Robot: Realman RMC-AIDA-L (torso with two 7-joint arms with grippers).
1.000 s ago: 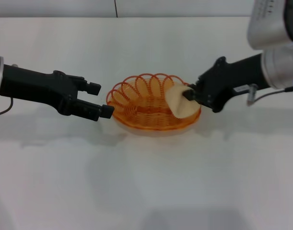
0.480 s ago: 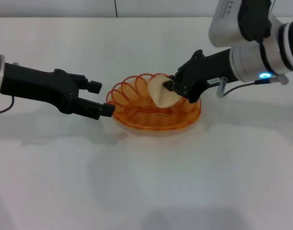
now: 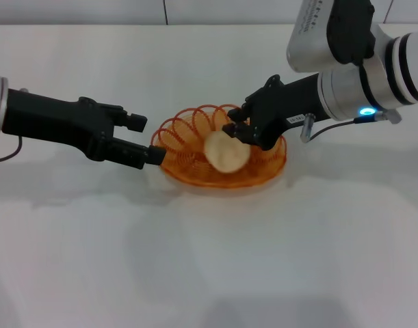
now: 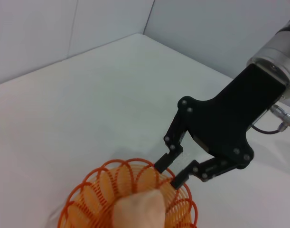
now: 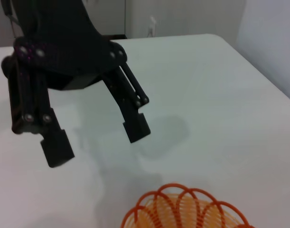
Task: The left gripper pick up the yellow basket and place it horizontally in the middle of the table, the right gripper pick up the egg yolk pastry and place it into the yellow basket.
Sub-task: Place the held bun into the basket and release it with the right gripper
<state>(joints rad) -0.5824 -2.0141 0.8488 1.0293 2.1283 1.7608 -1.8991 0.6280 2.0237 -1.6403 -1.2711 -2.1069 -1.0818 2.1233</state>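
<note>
Since a second ago the right tool (image 3: 237,129) has carried the egg yolk pastry (image 3: 226,152) over and, fingers now parted, dropped it inside the yellow basket (image 3: 188,171) mid-worktop, so it should lift straight up clear of the rim, while the left tool (image 3: 146,140) waits open just beside the basket.

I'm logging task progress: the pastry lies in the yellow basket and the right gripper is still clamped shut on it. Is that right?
Not quite. The egg yolk pastry does lie in the yellow basket, but the right gripper is open above it, as the left wrist view shows: its fingers are spread apart and off the pastry.
</note>
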